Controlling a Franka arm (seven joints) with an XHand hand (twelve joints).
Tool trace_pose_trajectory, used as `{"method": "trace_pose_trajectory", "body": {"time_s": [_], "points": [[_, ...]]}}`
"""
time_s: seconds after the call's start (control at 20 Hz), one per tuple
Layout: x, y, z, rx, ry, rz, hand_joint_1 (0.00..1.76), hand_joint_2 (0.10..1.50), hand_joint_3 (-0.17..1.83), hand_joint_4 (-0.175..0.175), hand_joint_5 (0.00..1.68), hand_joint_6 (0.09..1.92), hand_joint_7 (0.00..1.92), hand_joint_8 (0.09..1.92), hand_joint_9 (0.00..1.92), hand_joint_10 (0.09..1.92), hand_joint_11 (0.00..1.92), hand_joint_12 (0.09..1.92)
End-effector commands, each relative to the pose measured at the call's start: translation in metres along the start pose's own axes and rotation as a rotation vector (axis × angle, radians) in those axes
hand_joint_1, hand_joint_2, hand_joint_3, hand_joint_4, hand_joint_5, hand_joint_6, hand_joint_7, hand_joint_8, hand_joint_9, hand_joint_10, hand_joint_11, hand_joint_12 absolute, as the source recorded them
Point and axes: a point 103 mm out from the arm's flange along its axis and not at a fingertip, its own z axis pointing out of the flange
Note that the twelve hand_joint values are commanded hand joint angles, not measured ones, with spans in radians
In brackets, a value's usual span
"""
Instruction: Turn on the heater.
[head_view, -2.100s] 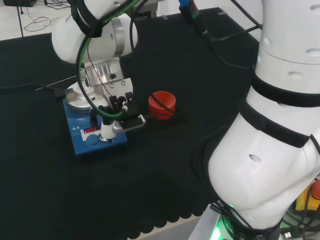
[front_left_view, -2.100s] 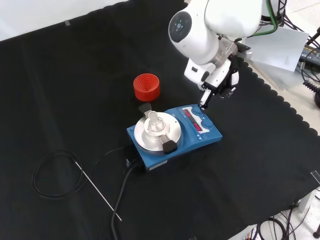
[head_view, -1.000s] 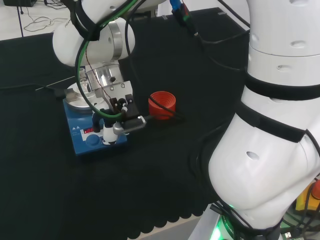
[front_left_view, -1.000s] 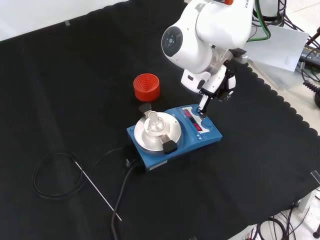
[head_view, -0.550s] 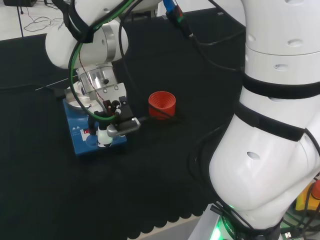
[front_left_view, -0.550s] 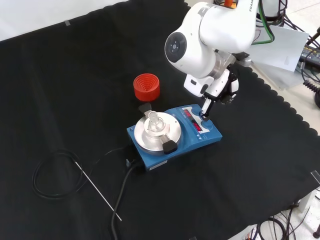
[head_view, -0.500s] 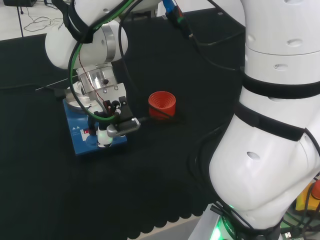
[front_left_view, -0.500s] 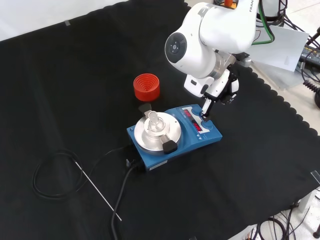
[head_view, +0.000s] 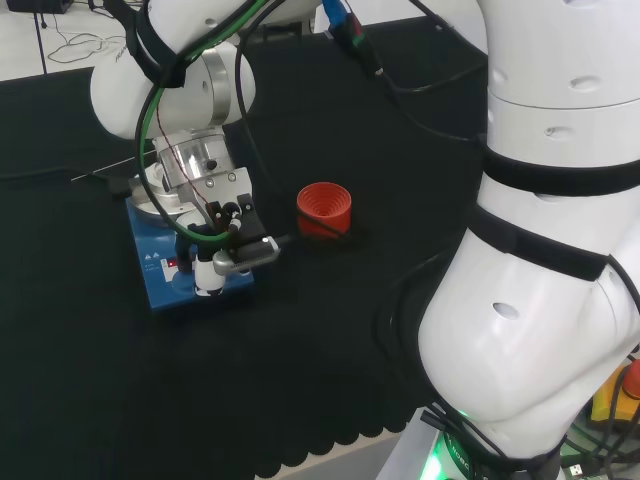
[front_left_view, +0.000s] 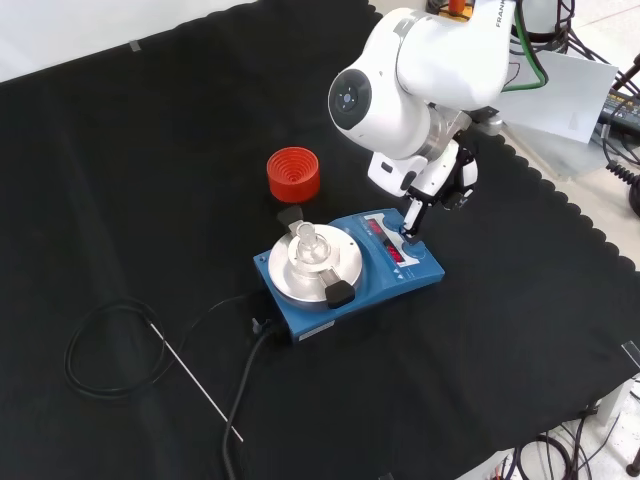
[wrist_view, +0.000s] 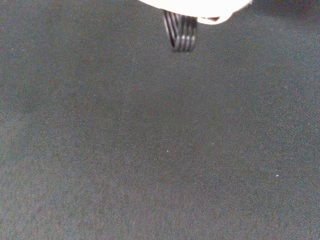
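The heater (front_left_view: 372, 270) is a blue box with a round silver plate, a red display and knobs on its sloped panel. A small clear flask (front_left_view: 305, 243) stands on the plate. In the front view the hand (front_left_view: 445, 182) hangs over the panel's right end, one straight finger (front_left_view: 409, 228) reaching down onto a knob. In the head view the heater (head_view: 160, 282) lies at left, and the hand (head_view: 228, 238) covers its panel with a white fingertip (head_view: 206, 280) on it. The wrist view shows a black ribbed finger (wrist_view: 180, 33) over cloth.
A red ribbed ring stand (front_left_view: 293, 172) sits just behind the heater, also at centre in the head view as the red stand (head_view: 324, 208). A black power cable (front_left_view: 105, 350) coils at front left beside a thin metal rod (front_left_view: 196, 381). The arm's white links (head_view: 540, 250) stand at right.
Over two seconds the hand came down, its fingertip settling on the knob. In the last half second it has hardly moved.
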Motion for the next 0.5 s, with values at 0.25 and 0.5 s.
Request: {"method": "trace_pose_trajectory", "body": {"time_s": [0.25, 0.5], "points": [[0.0014, 0.0024, 0.003, 0.006, -0.004, 0.005, 1.42, 0.7, 1.02, -0.054, 0.3, 0.68, 1.57, 1.71, 1.66, 1.65, 1.24, 1.34], [0.0009, 0.0033, 0.0044, 0.009, 0.003, 0.002, 1.42, 0.7, 1.02, -0.054, 0.3, 0.68, 1.58, 1.71, 1.66, 1.64, 1.24, 1.34]]}}
